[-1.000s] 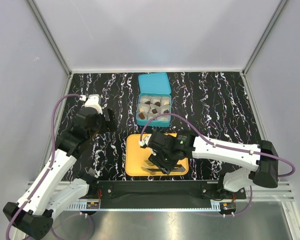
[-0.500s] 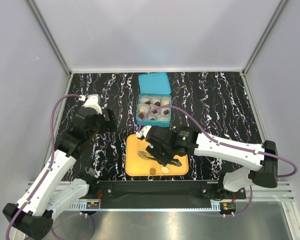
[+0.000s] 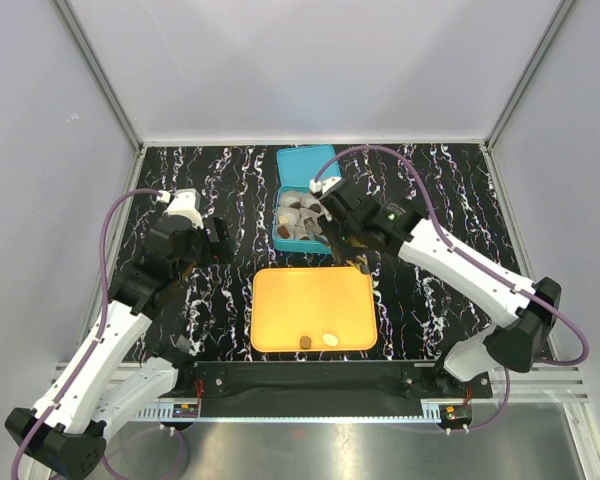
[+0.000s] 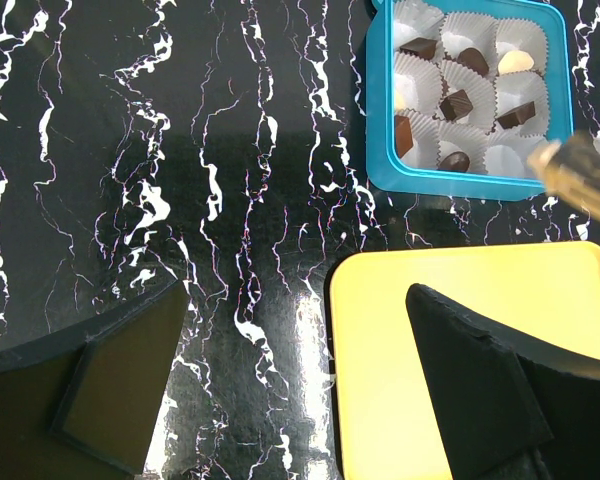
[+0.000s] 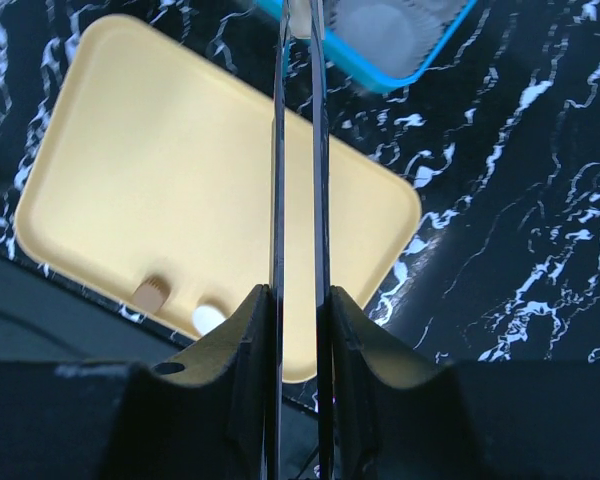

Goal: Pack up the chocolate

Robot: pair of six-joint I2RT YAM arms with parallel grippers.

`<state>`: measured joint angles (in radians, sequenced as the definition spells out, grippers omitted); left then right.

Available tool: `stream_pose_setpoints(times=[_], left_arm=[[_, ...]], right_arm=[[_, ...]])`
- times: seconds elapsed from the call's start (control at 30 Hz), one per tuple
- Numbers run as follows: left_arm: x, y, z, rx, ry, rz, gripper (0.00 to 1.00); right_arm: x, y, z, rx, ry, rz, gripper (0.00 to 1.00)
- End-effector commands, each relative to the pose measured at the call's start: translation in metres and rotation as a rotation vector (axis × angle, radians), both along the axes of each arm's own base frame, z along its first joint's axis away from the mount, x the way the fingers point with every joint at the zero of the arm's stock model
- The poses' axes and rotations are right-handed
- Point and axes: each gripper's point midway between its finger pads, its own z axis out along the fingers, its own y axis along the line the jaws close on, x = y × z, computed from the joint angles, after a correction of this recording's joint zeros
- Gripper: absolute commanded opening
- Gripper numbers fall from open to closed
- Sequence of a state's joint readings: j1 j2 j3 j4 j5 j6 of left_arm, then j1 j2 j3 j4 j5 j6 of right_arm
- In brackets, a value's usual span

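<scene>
Where the tabletop (image 3: 440, 200) lay bare, a black surface veined with white was seen, closed in by pale grey walls (image 3: 310, 70) and aluminium posts (image 3: 100, 75).

The whole scene was taken in only by the top view, which alone showed the teal box (image 3: 283, 245) with its lid (image 3: 307, 165) laid open on the far side. The inside of the box was set out clearly only in the left wrist view: nine white paper cups (image 4: 510, 155) in three rows of three, with eight pieces of chocolate (image 4: 456, 103) counted in them, six brown or dark and two cream.

Two more pieces, a brown piece (image 5: 155, 292) and a cream piece (image 5: 208, 318), were seen in the right wrist and top views. They lay just beside each other on the one orange tray (image 5: 180, 150), well back from the tips of the right end effector (image 5: 300, 20) and to their left.

That end effector's two long clear blades (image 5: 278, 150) were drawn close together with a slim gap between them. Their tips reached the box's nearest corner cup, and something was most likely pinched there.

The left end effector (image 4: 298, 300) was spread wide, with nothing between its dark fingers (image 4: 120, 380). The tray's corner lay beneath its right finger, and the box lay ahead of it to the right.
</scene>
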<state>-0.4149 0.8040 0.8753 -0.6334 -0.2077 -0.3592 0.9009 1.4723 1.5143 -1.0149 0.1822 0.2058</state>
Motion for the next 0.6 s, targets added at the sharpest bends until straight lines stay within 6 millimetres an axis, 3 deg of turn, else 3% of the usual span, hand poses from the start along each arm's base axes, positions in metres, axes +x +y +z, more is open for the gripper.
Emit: stream_pose_setpoints(times=[0.0,0.2,0.57], left_arm=[[0.008,-0.002,0.027,-0.038,-0.089,0.006,0.99],[0.008,-0.002,0.027,-0.038,-0.088,0.003,0.99],[0.009,-0.004,0.028,-0.041,-0.091,-0.004,0.99]], right_arm=[[0.039,-0.009,0.012,0.012,-0.062,-0.096,0.27],[0.068,-0.018,-0.004,0.0,-0.023,-0.153,0.26],[0.074,-0.022,-0.033,-0.05,0.04,-0.149,0.27]])
